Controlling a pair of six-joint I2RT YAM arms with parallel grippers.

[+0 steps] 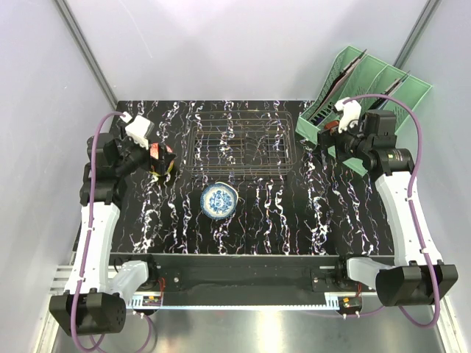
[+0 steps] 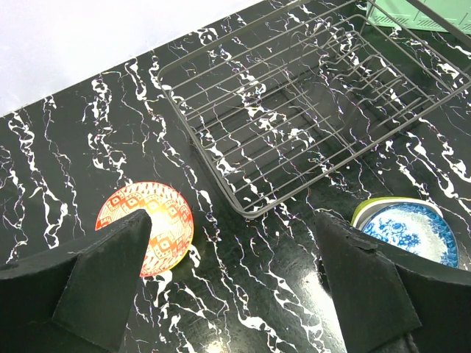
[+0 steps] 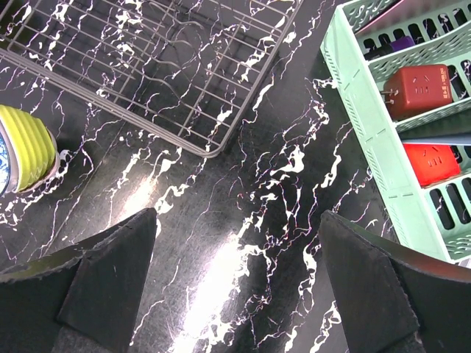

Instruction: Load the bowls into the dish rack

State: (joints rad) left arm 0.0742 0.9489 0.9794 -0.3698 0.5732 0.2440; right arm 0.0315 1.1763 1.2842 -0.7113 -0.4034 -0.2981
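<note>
The rectangular dish rack of thin dark wire grid (image 1: 239,143) lies flat and open side up on the far half of the black, white-veined marble worktop (image 1: 294,220). It sits about midway between the left and right edges, and its long axis runs parallel to the far edge. No bowl is in it. Just off its near long side, close to the middle of the worktop, a white bowl with a blue floral pattern (image 1: 218,200) stands mouth up. It appears to be nested in a lime-green ribbed bowl (image 3: 29,151), though the overhead view shows only the blue one. Towards the left edge, beside the rack's left short end, a yellow bowl with an orange-red geometric lining (image 2: 158,213) also stands mouth up. The left gripper (image 2: 234,220) hangs over this bowl, its jaws spread wide and grasping nothing. The right gripper (image 3: 239,215) hangs over bare worktop between the rack's right end and a mint-green slotted plastic organizer (image 1: 368,103) at the far right corner, its jaws likewise released. Red blocks (image 3: 423,88) sit in the organizer's compartments.
</note>
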